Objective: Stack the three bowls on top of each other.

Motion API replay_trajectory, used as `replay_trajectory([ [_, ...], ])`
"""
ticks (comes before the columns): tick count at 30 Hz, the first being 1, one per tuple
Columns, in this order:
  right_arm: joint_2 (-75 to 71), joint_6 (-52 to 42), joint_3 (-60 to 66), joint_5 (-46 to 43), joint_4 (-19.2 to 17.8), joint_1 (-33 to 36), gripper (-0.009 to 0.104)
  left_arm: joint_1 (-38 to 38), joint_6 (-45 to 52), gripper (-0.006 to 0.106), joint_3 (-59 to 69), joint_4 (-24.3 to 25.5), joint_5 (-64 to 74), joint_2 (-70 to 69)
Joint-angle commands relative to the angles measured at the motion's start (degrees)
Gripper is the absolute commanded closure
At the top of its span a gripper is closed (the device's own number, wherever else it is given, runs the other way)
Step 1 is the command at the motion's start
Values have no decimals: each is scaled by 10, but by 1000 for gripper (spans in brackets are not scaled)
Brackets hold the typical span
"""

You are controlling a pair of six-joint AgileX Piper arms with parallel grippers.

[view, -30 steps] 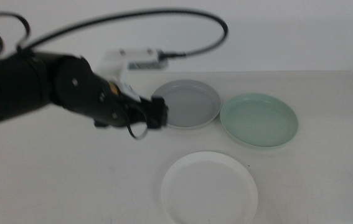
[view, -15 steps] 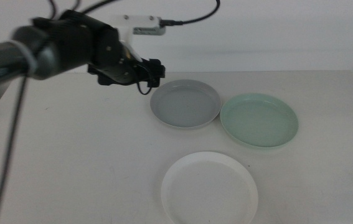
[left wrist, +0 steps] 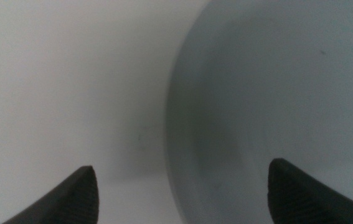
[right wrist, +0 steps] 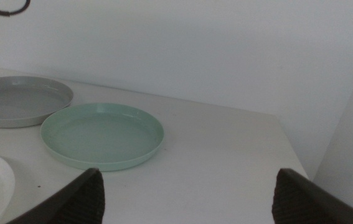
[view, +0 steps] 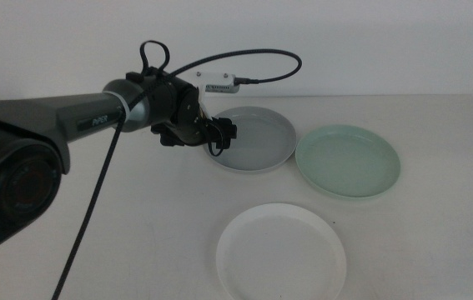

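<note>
**Entry: left gripper at the grey bowl's rim; three bowls unstacked**

Item 1. My left gripper (view: 226, 134), on the arm reaching in from the left of the middle view. Position: at the near-left rim of the shallow round grey plastic bowl (view: 251, 137). My fingers (left wrist: 70, 198) are spread wide and hold nothing. In my left wrist view the bowl's rim curves between them: one finger over bare white counter (view: 119, 225), the other over the bowl's grey floor. Whether either finger touches the bowl, I cannot tell.

Item 2. Grey bowl. At the far middle of the counter, upright.

Item 3. Shallow round pale mint green plastic bowl (view: 347, 160). Just beside the grey bowl on its right, rims close or touching; upright.

Item 4. Shallow round white plastic bowl (view: 279, 252). At the near edge of the counter, apart from the other two.

Item 5. My right gripper (right wrist: 185, 193). Off to the right side, fingers wide apart, empty, looking across at the mint green bowl.
</note>
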Motion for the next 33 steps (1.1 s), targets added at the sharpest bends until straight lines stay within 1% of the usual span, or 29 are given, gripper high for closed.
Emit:
replay_trajectory([
  [1,-15,-1,-4,-43,-5,-5,1,1,-22,14,-22,1,-37,-28],
  [4,-15,-1,-4,-43,-5,-5,1,1,-38,40,-22,0,-37,-18],
  [9,-15,-1,-4,-43,-5,-5,1,2,-52,94,-22,0,-40,-14],
  [10,-15,-1,-4,-43,-5,-5,1,5,-52,100,-22,0,-43,-17],
  [14,-15,-1,-4,-43,-5,-5,1,15,-51,100,-22,-3,-37,-48],
  [19,-15,-1,-4,-43,-5,-5,1,17,-51,100,-4,-2,-8,-124],
  [26,-15,-1,-4,-43,-5,-5,1,-15,-51,100,135,0,-39,-271],
  [33,-15,-1,-4,-43,-5,-5,1,-83,-53,100,267,-3,-41,-379],
])
